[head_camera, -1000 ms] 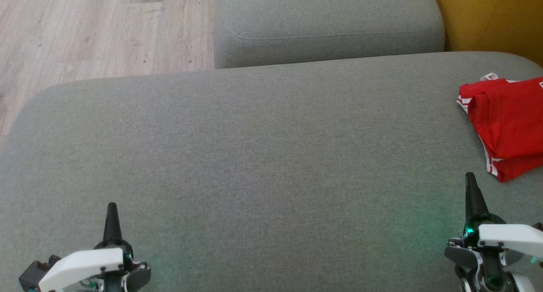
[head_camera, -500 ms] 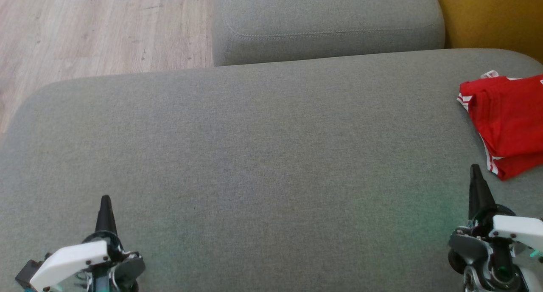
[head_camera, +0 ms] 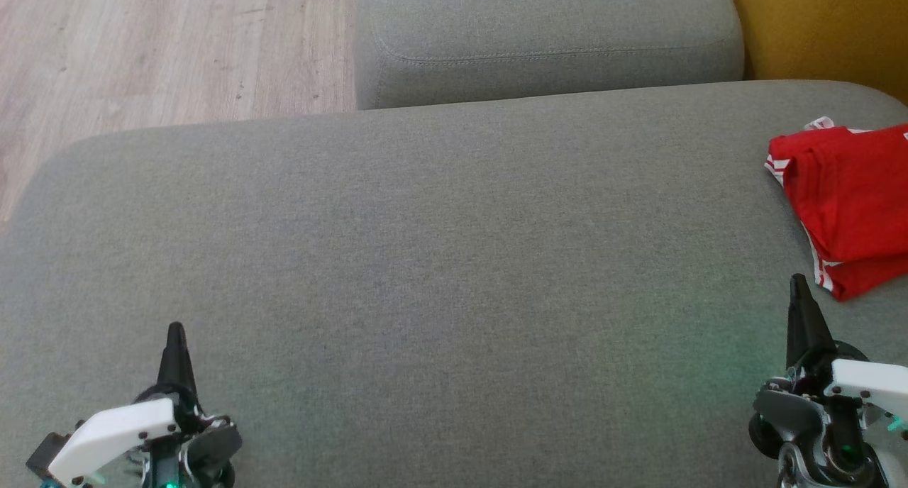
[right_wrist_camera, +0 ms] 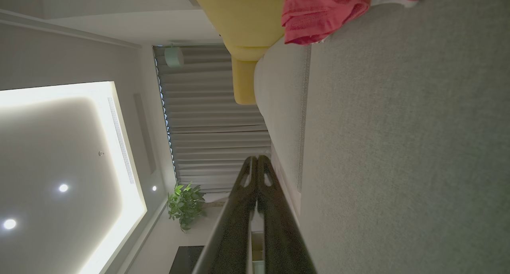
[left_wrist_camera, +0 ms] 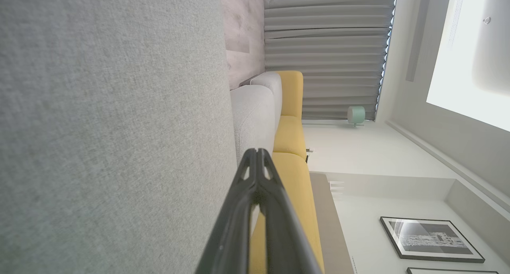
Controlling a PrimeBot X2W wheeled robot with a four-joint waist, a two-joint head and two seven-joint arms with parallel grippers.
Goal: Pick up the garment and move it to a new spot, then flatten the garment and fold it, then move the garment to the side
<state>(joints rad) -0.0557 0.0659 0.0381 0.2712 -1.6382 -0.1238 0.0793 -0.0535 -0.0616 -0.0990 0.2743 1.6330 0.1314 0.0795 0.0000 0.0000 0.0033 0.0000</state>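
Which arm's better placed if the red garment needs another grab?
Right. The right claw sits just short of the red garment at the right side of the grey cushion; the left claw is far across it. Both shut.

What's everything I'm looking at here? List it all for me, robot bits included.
garment: one, red with white trim, folded, right edge of big cushion
big cushion: one, grey, middle of head view
smaller cushion: one, grey, beyond it
yellow sofa: one, upper right
floor: pale wood, upper left
curtains: grey, far wall
plant: one, green, near curtains
left gripper: dark, shut, lower left
right gripper: dark, shut, lower right, near garment
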